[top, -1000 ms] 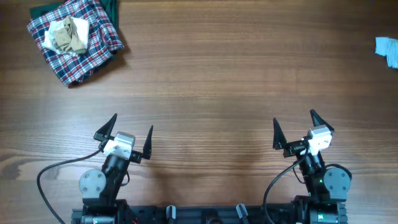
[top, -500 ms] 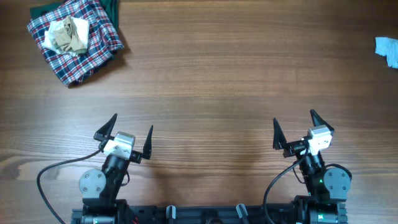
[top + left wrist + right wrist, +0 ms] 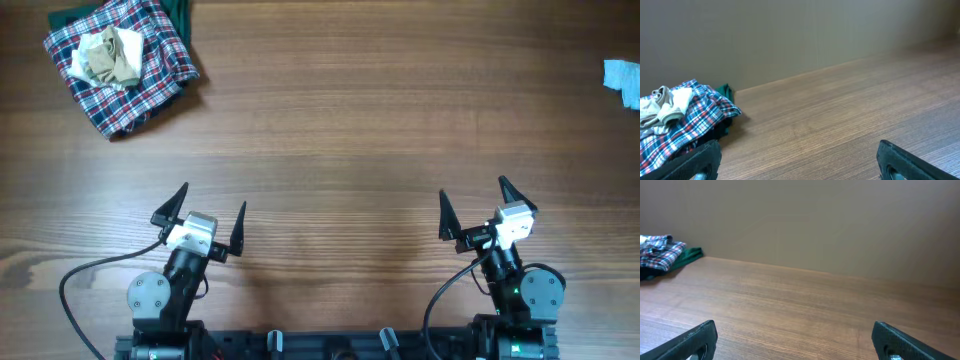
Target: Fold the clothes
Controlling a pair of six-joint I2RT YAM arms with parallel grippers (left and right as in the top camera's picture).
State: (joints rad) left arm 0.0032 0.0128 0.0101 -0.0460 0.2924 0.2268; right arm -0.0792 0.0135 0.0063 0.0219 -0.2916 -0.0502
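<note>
At the far right edge of the overhead frame, upper part, lie the clothes (image 3: 623, 82), only partly in view. Both claws sit low in the frame, well apart from them: the left gripper (image 3: 214, 196) and right gripper (image 3: 472, 187) gape wide, holding nothing (bare table (image 3: 330, 130) between). Upper left, a beige cloth (image 3: 110, 55) rests on a plaid cloth (image 3: 140, 80).

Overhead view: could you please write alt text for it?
On a wooden table, left gripper and right gripper sit open and empty near the front. Far left, a beige cloth lies on a plaid cloth; the clothes poke in at the right edge.
</note>
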